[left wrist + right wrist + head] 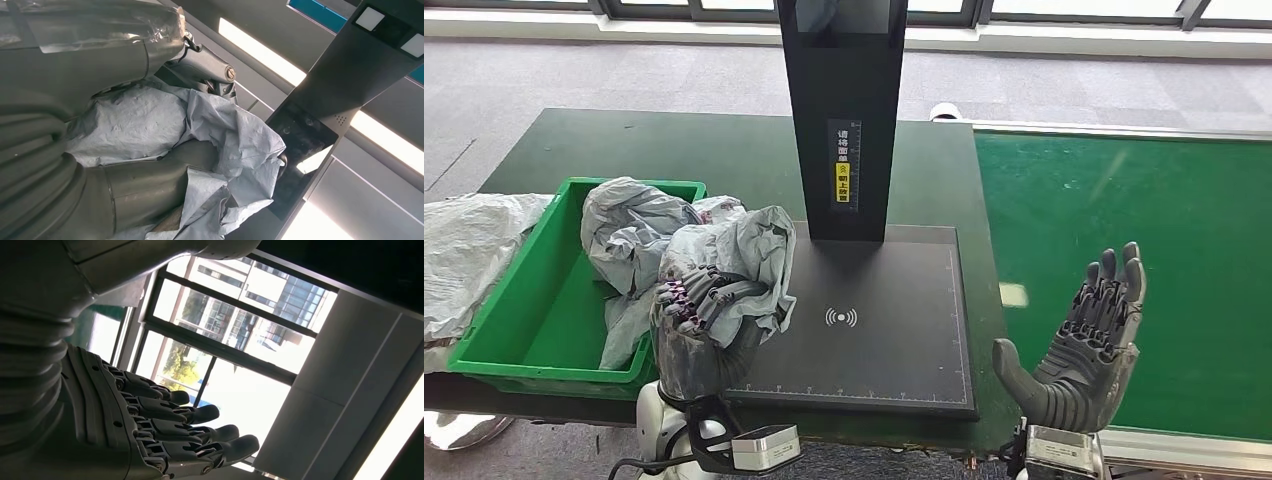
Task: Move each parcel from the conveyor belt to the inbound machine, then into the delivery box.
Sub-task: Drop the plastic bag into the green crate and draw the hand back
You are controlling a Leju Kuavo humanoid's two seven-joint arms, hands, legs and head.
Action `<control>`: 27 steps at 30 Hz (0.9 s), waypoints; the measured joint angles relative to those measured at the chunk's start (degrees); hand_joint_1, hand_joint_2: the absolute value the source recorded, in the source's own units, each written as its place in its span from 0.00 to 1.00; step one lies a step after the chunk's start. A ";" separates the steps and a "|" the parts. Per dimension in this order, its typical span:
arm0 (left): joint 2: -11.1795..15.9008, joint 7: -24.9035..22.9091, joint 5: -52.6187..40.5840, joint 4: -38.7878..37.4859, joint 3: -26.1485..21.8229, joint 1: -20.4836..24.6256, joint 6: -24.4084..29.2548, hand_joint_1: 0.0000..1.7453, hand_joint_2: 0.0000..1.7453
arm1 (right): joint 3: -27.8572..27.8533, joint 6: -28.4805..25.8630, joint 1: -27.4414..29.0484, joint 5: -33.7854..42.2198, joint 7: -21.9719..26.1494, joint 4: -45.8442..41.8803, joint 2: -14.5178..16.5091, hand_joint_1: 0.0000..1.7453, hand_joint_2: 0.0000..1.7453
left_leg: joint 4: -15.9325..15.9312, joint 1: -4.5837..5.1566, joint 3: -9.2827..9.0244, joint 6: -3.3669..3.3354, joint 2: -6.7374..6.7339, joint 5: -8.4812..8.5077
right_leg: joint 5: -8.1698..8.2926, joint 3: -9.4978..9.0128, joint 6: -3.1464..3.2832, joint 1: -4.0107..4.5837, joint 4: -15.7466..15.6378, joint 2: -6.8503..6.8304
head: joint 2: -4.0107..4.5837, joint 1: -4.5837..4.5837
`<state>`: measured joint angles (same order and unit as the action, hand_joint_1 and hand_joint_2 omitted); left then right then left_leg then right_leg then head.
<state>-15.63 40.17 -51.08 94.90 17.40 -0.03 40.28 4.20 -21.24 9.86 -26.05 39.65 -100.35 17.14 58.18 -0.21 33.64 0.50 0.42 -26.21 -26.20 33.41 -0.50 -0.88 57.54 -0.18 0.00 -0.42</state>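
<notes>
My left hand (696, 305) has its dark fingers (686, 292) curled tight into a crumpled grey plastic mailer parcel (742, 262). The parcel bunches over and past my knuckles, hanging at the left edge of the black flat scanning plate of the inbound machine (874, 330). In the left wrist view the grey film (215, 145) wraps around my thumb and fingers, so the hold looks firm.

My right hand (1086, 345) is empty. Its fingers (200, 415) are spread and nearly straight with the palm facing forward, raised above the near edge of the green conveyor belt (1144, 220). I see no parcel on the belt beyond my fingertips.

Just left of my gripping fingers is the green plastic delivery box (494, 345). More grey bags (629, 225) already lie in it, and another pale bag (464, 250) lies outside its far-left rim. Beyond the plate stands the machine's black upright column (844, 110).

My read: this parcel is at the machine stage, or leaving it. Still to do: carry it left and release it into the box.
</notes>
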 joint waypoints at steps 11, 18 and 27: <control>-0.02 -0.24 -0.28 0.01 -0.02 -0.02 0.00 1.00 1.00 | 0.02 -0.14 -0.15 0.02 -0.01 0.14 -0.02 0.00 1.00 | 0.00 0.00 0.00 0.00 0.00 0.00 | 0.00 -0.01 0.00 0.00 0.00 0.00 | 0.01 0.00; 0.15 -0.57 1.66 18.07 -14.85 0.39 0.15 1.00 1.00 | 4.28 -17.01 0.75 10.43 0.36 1.62 -5.12 0.00 1.00 | -0.01 -0.03 -0.07 0.10 -0.14 -0.02 | -0.01 0.07 0.07 0.04 0.02 0.19 | 0.00 0.02; -1.19 -0.02 -1.05 30.54 -28.09 -0.72 0.02 1.00 1.00 | 8.65 -17.16 1.02 12.09 0.49 3.26 -9.31 0.00 1.00 | -0.01 -0.12 -0.08 0.17 -0.12 -0.07 | -0.09 0.06 0.15 0.09 0.01 0.15 | 0.01 0.02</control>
<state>-16.81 40.15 -52.13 125.45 -10.69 -0.75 40.30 12.85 -38.41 10.87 -13.97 40.14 -97.08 7.82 58.17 -0.33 33.56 0.67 0.29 -26.27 -26.29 33.46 -0.36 -0.79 57.55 -0.03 0.01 -0.39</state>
